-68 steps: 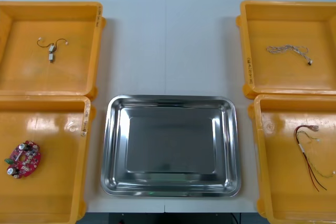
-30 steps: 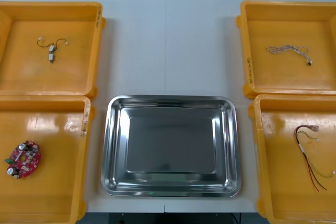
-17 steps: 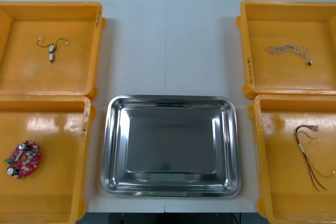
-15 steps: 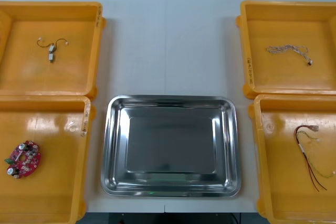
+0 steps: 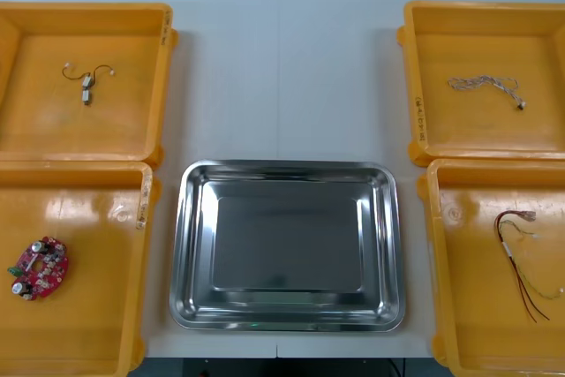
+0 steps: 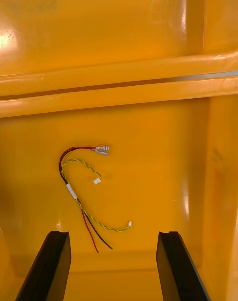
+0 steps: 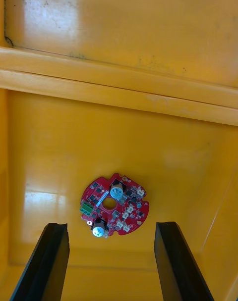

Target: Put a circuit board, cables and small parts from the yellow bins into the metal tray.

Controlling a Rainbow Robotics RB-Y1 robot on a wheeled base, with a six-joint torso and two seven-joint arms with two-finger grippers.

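Four yellow bins (image 5: 53, 130): two at each side of the table (image 5: 282, 68), seen from the front.
Metal tray (image 5: 287, 253): between the bins, bare and shiny inside.
Left gripper (image 7: 111, 225): over the floor of the bin that holds the circuit board (image 7: 114, 205), jaws wide apart with nothing between the pads.
Circuit board's place: flat on the bin floor, in the gap between the left fingers (image 7: 44, 261) and level with their tips, touching neither; the bin's far wall lies well beyond it.
Right gripper (image 6: 114, 233): over the bin with the red and yellow cable (image 6: 72, 190), jaws wide apart and gripping nothing.
Cable's place: on the bin floor ahead of the right fingers, its loose ends reaching in between the tips, nearer one finger than the other, clear of both.
Small metal parts (image 5: 86, 82): in the far bin on the left, joined by a thin wire.
Twisted cable (image 5: 481, 84): in the far bin on the right.
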